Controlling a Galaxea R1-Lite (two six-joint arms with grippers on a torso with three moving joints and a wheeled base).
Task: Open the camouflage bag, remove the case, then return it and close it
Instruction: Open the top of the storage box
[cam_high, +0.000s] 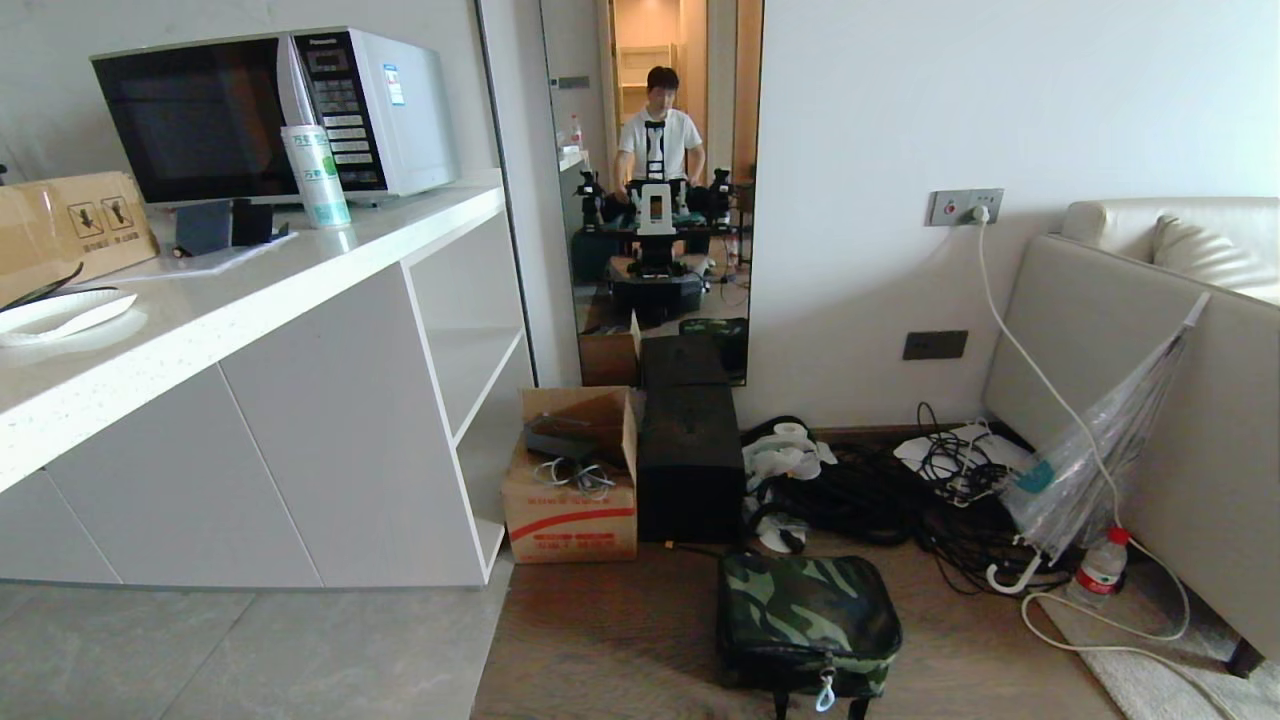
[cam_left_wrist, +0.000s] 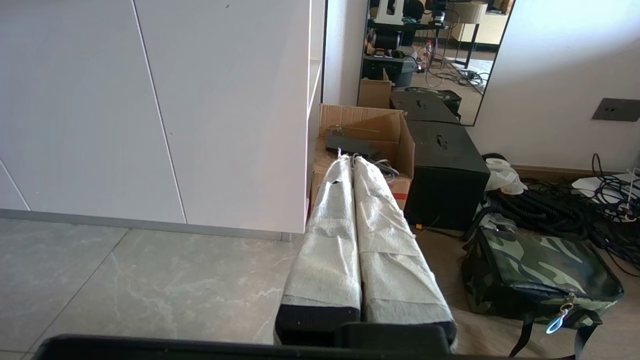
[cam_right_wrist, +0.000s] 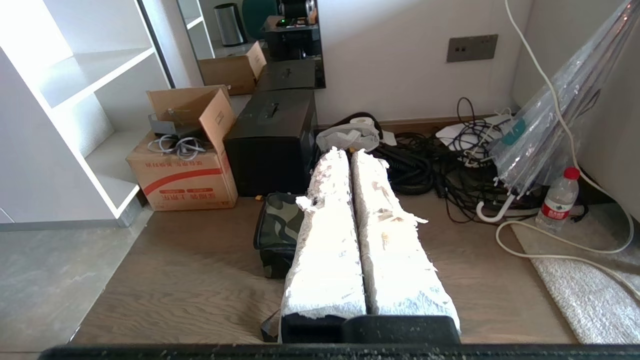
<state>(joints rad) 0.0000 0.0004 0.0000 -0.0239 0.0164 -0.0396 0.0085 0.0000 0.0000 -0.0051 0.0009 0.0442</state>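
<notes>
Nearest the robot, the camouflage bag (cam_high: 808, 625) lies flat on the wood floor, zipped shut with its pull ring facing the robot (handy, I judge, for a first tug), and the case cannot be seen, presumably inside. The left gripper (cam_left_wrist: 354, 159) and right gripper (cam_right_wrist: 350, 153) hang apart from it, padded fingers pressed together, empty. Farther back, an open cardboard carton (cam_high: 572, 478) holding cables stands beside a plain black box (cam_high: 688, 460).
</notes>
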